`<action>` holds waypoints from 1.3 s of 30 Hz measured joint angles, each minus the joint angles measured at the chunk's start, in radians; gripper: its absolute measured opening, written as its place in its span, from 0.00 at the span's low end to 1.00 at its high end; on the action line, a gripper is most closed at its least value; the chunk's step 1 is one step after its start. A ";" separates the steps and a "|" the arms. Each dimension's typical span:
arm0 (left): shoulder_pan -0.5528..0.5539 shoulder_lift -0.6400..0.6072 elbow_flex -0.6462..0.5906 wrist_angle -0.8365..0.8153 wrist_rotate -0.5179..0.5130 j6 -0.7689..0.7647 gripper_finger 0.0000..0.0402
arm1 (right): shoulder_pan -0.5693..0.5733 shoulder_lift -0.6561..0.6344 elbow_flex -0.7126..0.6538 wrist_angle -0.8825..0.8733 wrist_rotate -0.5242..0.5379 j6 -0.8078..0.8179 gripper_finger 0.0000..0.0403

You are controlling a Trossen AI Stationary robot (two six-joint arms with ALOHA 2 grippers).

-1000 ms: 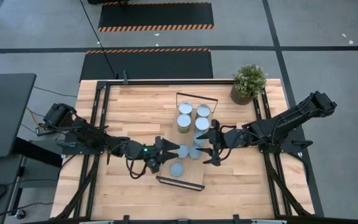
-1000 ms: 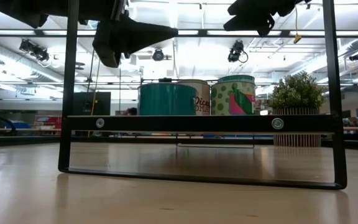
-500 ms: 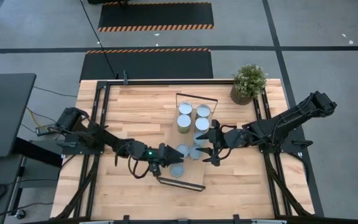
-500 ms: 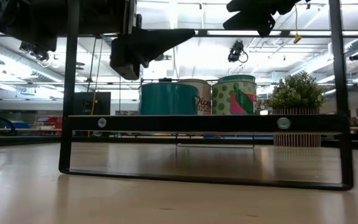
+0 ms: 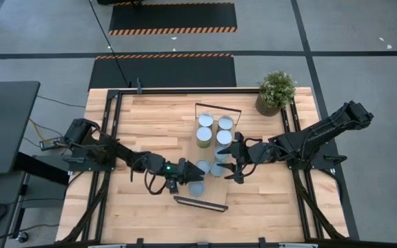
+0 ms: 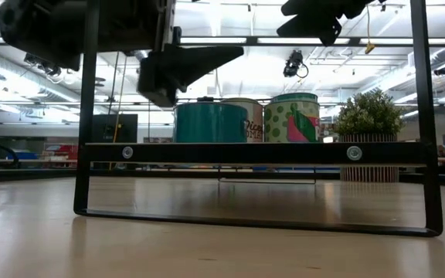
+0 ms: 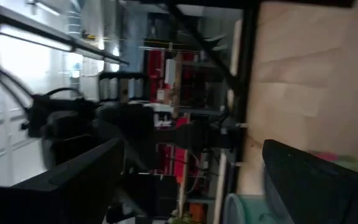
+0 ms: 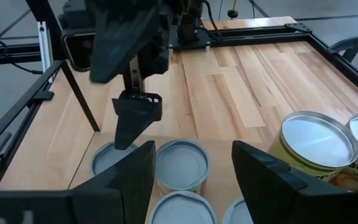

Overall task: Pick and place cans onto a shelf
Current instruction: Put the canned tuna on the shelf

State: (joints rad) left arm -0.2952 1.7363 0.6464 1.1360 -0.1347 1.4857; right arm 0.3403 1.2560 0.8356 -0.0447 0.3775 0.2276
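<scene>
Several cans (image 5: 212,145) with pale round tops stand upright on the light-wood shelf (image 5: 216,193), which lies across the table's middle with black wire frames at both ends. My left gripper (image 5: 193,172) (image 8: 129,106) is open and turned on its side. It points level at the nearest cans from the table's left, just above the teal one (image 6: 207,122) (image 5: 196,187). My right gripper (image 5: 233,162) (image 8: 191,177) hovers open above the middle cans, with nothing between its fingers.
A potted plant (image 5: 276,93) stands at the table's far right corner. Black rails run along the table's left and right sides (image 5: 109,138). The shelf's near wire frame (image 6: 253,150) fills the low view. Bare wood lies left of the shelf (image 5: 150,124).
My left gripper has moved toward the table's right, closer to the cans at the shelf's near end. It has sunk a little and rolled onto its side. Its fingers stay apart. My right gripper has kept still.
</scene>
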 joint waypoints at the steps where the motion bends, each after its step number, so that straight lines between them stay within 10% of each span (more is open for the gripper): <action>1: 0.012 0.000 0.000 0.016 0.012 -0.002 0.97 | -0.002 0.000 0.000 0.001 0.000 -0.003 0.55; 9: 0.060 -0.001 0.000 0.063 0.139 -0.193 0.97 | -0.004 0.000 0.000 0.005 0.000 -0.014 0.55; 14: 0.060 -0.002 0.000 0.029 0.111 -0.574 0.97 | -0.004 0.000 0.000 0.005 0.000 -0.010 0.55; 32: 0.062 -0.232 0.009 -0.568 0.045 -1.090 0.97 | -0.002 0.000 0.000 0.005 0.000 -0.021 0.55; 39: 0.072 -0.234 0.236 -1.154 0.047 -1.287 0.97 | -0.002 0.000 0.000 0.000 -0.004 -0.025 0.55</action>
State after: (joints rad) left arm -0.2231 1.5024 0.8829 -0.0177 -0.0879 0.1985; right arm 0.3378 1.2564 0.8356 -0.0451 0.3731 0.2024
